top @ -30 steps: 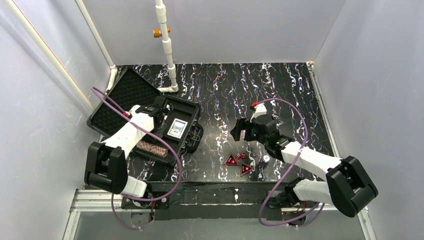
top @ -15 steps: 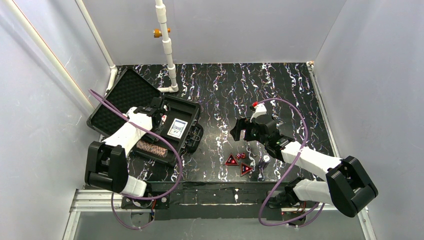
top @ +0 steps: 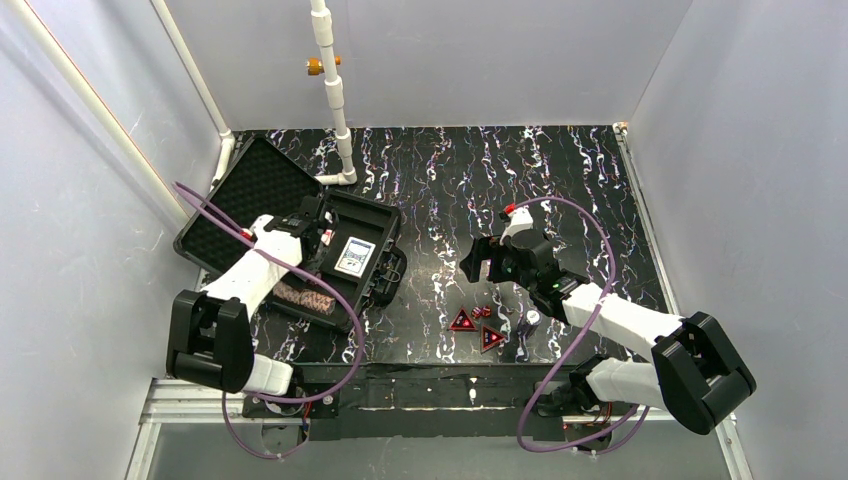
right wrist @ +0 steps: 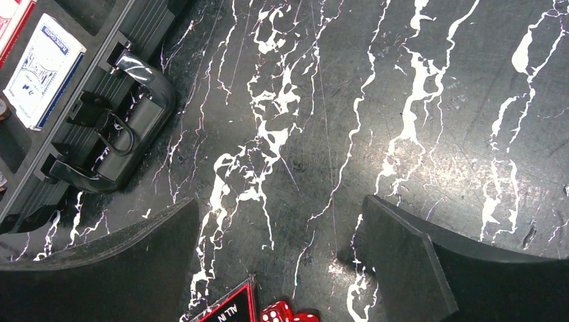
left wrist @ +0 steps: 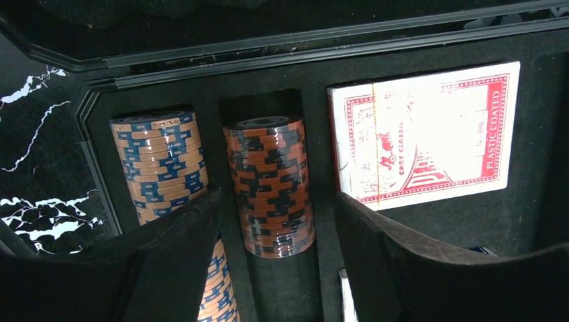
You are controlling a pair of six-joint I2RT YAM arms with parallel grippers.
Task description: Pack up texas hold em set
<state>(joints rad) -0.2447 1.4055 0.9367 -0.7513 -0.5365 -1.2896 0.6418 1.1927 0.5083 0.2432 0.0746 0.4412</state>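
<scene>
The black case [top: 372, 225] lies open at the left, its foam lid [top: 250, 180] folded back. In its slots lie a blue-and-tan chip stack [left wrist: 161, 157], a red-and-black chip stack [left wrist: 272, 181], a red card deck [left wrist: 426, 134] and a blue deck [top: 354, 256]. My left gripper [left wrist: 278, 201] is open, its fingers [left wrist: 168, 261] straddling the red-and-black stack with a gap on each side. My right gripper [right wrist: 278, 201] hangs open over bare table, just beyond a red triangle [right wrist: 231, 305] and red dice [right wrist: 282, 313]. Two red triangles [top: 461, 321] show from above.
A white pipe [top: 335, 100] stands at the back beside the lid. The case handle [right wrist: 127, 134] sticks out toward the right arm. A small round piece [top: 530, 318] stands right of the triangles. Grey walls enclose the black marbled table [top: 560, 180].
My left gripper's jaws have widened and let go of the red-and-black chip stack, which stays in its slot. The left arm shifted slightly left. The right arm has not moved.
</scene>
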